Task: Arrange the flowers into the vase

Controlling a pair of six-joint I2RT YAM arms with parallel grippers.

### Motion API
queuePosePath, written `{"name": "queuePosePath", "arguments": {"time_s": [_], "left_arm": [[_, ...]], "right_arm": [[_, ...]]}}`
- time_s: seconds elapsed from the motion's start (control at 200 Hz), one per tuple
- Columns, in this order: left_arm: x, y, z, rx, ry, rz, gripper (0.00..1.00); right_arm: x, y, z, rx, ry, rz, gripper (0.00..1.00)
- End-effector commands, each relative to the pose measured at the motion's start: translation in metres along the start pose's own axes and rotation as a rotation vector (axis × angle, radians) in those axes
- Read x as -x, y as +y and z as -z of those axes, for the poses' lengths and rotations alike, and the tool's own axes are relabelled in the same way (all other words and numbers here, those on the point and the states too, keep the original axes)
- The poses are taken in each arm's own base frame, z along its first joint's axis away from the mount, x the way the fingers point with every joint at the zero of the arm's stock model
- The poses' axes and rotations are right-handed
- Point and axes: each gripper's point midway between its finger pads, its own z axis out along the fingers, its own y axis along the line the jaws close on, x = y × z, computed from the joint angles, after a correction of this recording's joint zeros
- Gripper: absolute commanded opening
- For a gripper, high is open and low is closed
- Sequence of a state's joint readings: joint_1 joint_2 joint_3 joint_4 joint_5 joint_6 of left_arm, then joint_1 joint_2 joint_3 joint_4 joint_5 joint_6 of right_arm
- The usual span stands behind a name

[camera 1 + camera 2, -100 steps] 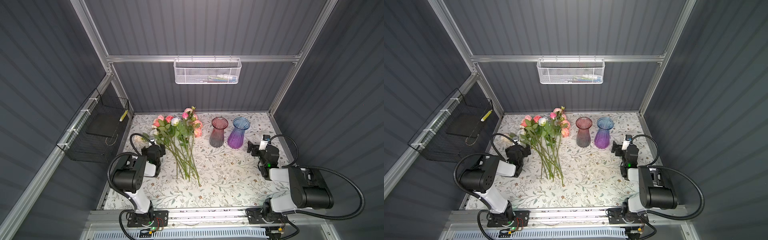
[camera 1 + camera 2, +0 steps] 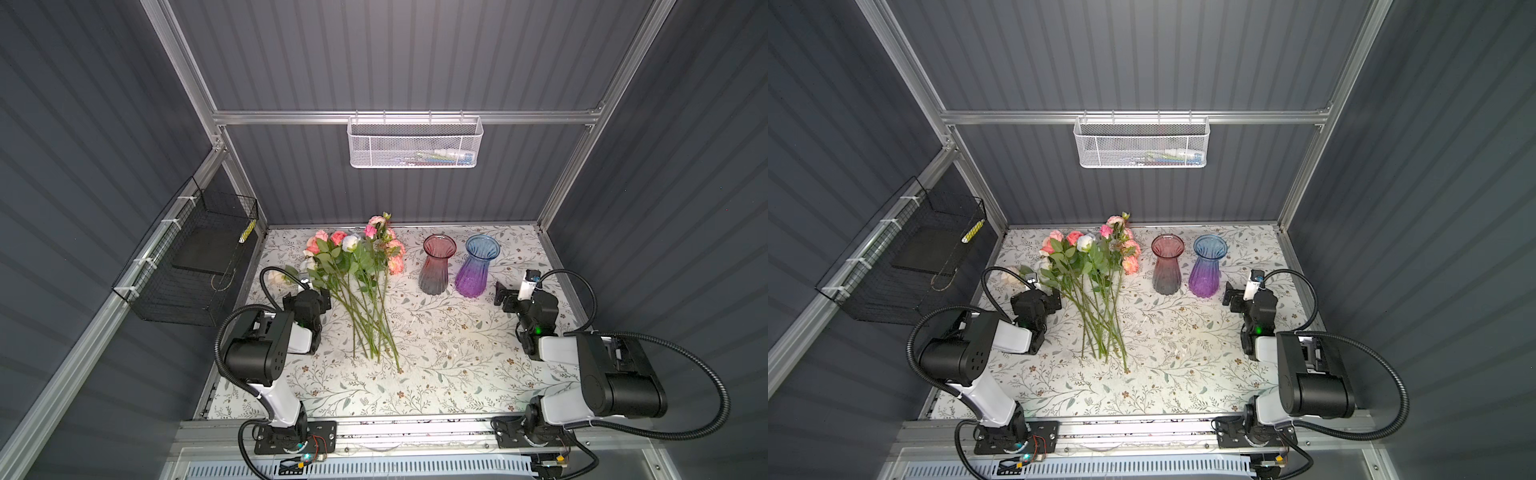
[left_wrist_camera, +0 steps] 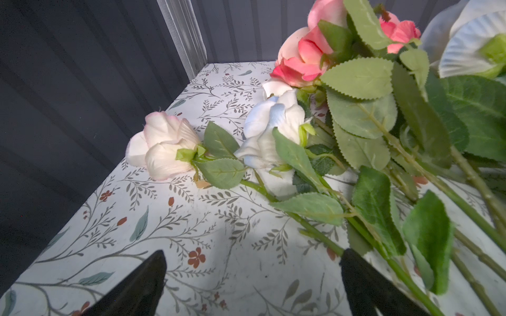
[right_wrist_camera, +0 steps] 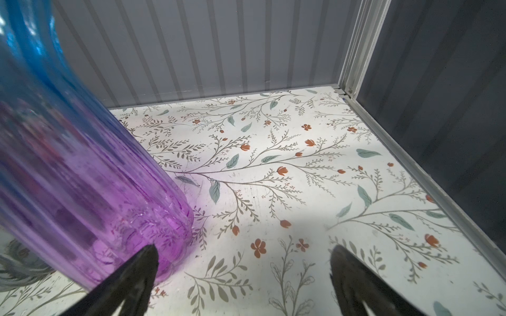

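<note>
The flowers (image 2: 365,286) (image 2: 1098,286) lie in a loose bundle on the left half of the table, blooms toward the back wall and stems toward the front. To their right stand two empty glass vases side by side: a red-to-grey vase (image 2: 436,266) (image 2: 1167,266) and a blue-to-purple vase (image 2: 476,266) (image 2: 1207,266). My left gripper (image 2: 324,298) (image 2: 1055,300) (image 3: 253,253) rests open just left of the stems; one stem (image 3: 315,232) runs by a fingertip. My right gripper (image 2: 504,296) (image 2: 1231,296) (image 4: 245,247) is open, just right of the blue-to-purple vase (image 4: 82,177).
A white mesh basket (image 2: 415,143) hangs on the back rail. A black wire basket (image 2: 187,266) hangs on the left wall. Grey panel walls close in the floral-patterned table (image 2: 436,365) on three sides.
</note>
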State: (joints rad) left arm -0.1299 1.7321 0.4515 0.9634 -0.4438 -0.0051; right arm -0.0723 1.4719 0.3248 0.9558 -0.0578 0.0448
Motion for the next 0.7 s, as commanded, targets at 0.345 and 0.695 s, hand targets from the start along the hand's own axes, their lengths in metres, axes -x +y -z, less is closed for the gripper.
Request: {"name": "queuePosePath", "arguments": {"time_s": [0.345,0.695], "left_arm": [[0.0043,0.0008,0.0019,0.001,-0.016,0.015,1.00],[0.0050,0.0008,0.0019,0.001,-0.018,0.015,1.00]], "right_arm": [[0.0086,0.0014,0.0013,-0.001,-0.026,0.008,0.99],[0.0086,0.0014,0.0021,-0.019,-0.032,0.017,0.99]]}}
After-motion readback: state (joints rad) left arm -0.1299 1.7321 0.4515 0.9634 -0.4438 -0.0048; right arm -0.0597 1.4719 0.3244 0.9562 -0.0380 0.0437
